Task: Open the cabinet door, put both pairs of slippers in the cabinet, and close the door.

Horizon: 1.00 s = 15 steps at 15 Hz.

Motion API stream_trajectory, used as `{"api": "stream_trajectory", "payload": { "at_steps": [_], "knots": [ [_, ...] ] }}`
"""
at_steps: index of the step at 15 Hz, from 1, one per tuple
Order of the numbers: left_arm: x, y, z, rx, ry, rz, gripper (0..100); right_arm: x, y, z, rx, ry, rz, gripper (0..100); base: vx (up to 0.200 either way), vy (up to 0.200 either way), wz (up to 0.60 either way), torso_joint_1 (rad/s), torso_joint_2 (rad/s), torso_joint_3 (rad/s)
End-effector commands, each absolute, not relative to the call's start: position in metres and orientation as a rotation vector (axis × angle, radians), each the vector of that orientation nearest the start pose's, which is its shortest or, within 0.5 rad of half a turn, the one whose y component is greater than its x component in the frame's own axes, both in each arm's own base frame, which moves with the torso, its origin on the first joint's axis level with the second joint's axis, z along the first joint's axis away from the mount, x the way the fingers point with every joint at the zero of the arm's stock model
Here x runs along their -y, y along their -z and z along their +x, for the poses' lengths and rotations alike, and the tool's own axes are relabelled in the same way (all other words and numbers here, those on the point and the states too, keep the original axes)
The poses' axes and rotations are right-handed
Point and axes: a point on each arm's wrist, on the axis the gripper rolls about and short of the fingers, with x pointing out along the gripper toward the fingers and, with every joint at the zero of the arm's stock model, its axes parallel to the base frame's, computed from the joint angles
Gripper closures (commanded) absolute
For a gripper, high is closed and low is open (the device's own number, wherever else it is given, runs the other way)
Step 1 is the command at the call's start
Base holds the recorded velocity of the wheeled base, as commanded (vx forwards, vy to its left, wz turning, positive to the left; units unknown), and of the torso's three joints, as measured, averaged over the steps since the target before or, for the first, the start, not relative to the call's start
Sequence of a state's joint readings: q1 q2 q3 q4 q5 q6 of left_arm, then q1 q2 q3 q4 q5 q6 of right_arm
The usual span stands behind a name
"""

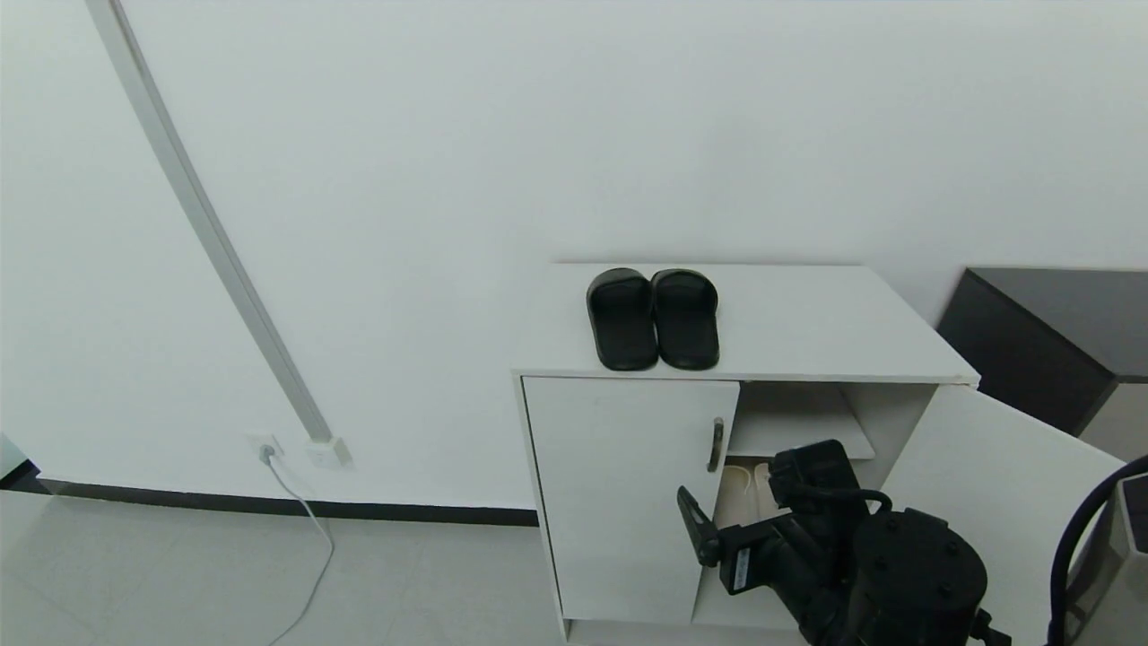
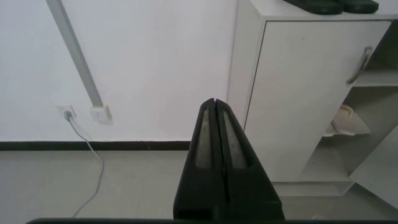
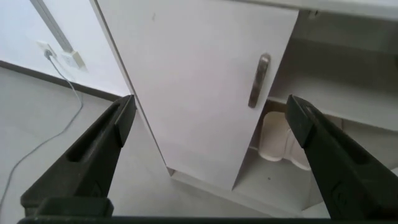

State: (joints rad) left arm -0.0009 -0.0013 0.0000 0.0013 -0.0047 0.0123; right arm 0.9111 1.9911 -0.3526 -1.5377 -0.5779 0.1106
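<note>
A pair of black slippers [image 1: 653, 318] [image 2: 329, 6] lies side by side on top of the white cabinet [image 1: 807, 323]. Its right door [image 1: 995, 502] stands swung open, while the left door [image 1: 628, 484] is closed, with a metal handle [image 1: 716, 444] [image 3: 259, 79]. A cream pair of slippers [image 1: 744, 493] [image 3: 280, 137] [image 2: 344, 119] rests on the lower shelf inside. My right gripper [image 1: 708, 529] [image 3: 210, 106] is open and empty, low in front of the cabinet and facing the handle. My left gripper [image 2: 214, 106] is shut on nothing, off to the cabinet's left.
A dark piece of furniture [image 1: 1049, 332] stands to the right of the cabinet. A wall socket with a trailing cable [image 1: 265, 449] and a slanting grey conduit [image 1: 206, 224] are on the wall to the left. Open floor lies left of the cabinet.
</note>
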Motion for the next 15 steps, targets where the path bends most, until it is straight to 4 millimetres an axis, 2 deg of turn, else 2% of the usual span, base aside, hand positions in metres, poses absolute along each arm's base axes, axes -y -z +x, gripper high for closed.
{"api": "stream_trajectory", "payload": {
  "at_steps": [1, 4, 7, 9, 11, 15],
  "knots": [
    [0.0, -0.075, -0.023, -0.002, 0.005, 0.012, 100, -0.217, -0.084, 0.183, -0.089, -0.336, 0.045, 0, 0.0, 0.0, 0.0, 0.271, -0.6, -0.33],
    [0.0, -0.075, -0.023, -0.002, 0.005, 0.014, 100, -0.217, -0.084, 0.187, -0.072, -0.354, 0.007, 0, 0.0, 0.0, 0.0, 0.235, -0.52, -0.285],
    [0.0, -0.075, -0.023, -0.001, 0.005, 0.015, 100, -0.237, -0.099, 0.203, -0.082, -0.348, 0.006, 0, 0.0, 0.0, 0.0, 0.188, -0.39, -0.212],
    [0.0, -0.075, -0.023, -0.001, 0.005, 0.015, 100, -0.255, -0.122, 0.218, -0.157, -0.304, 0.003, 0, 0.0, 0.0, 0.0, 0.053, -0.11, -0.054],
    [0.0, -0.075, -0.023, -0.002, 0.005, 0.014, 100, -0.271, -0.138, 0.233, -0.192, -0.189, 0.049, 0, 0.0, 0.0, 0.0, 0.0, 0.0, 0.0],
    [0.0, -0.075, -0.023, -0.002, 0.005, 0.014, 100, -0.279, -0.138, 0.241, -0.236, -0.116, 0.084, 0, 0.0, 0.0, 0.0, 0.0, 0.0, 0.0]
  ]
}}
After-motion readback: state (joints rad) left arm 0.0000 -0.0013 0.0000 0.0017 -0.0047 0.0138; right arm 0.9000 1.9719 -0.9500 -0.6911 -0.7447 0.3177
